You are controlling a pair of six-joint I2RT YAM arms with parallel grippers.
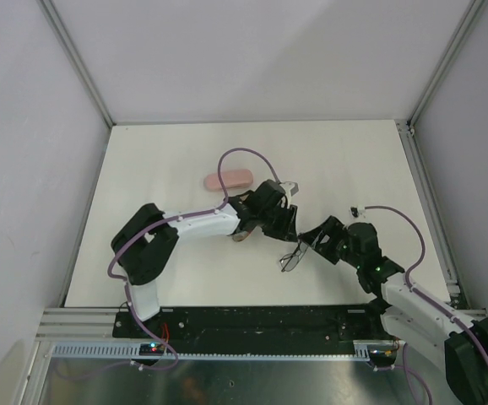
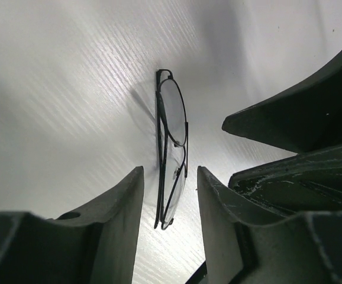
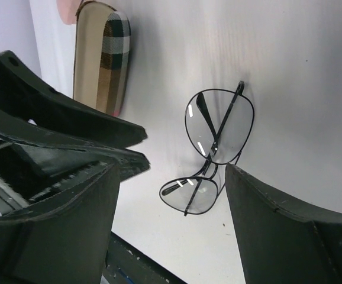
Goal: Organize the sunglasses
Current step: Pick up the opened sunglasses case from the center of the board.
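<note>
The dark wire sunglasses (image 3: pixel 215 133) with rounder clear lenses lie folded on the white table. They also show edge-on in the left wrist view (image 2: pixel 171 142) and in the top view (image 1: pixel 292 256). My left gripper (image 2: pixel 170 171) is open, its fingers either side of the near end of the glasses, not touching them. My right gripper (image 3: pixel 171 171) is open and empty, just above the same pair from the other side. In the top view the left gripper (image 1: pixel 288 226) and right gripper (image 1: pixel 318 239) nearly meet. The black-rimmed pair is not clearly in view.
A plaid oblong case (image 3: pixel 103 59) lies left of the glasses, mostly under the left arm in the top view (image 1: pixel 242 237). A pink case (image 1: pixel 228 179) lies farther back. A small dark thing (image 1: pixel 355 209), too small to tell, sits right of centre.
</note>
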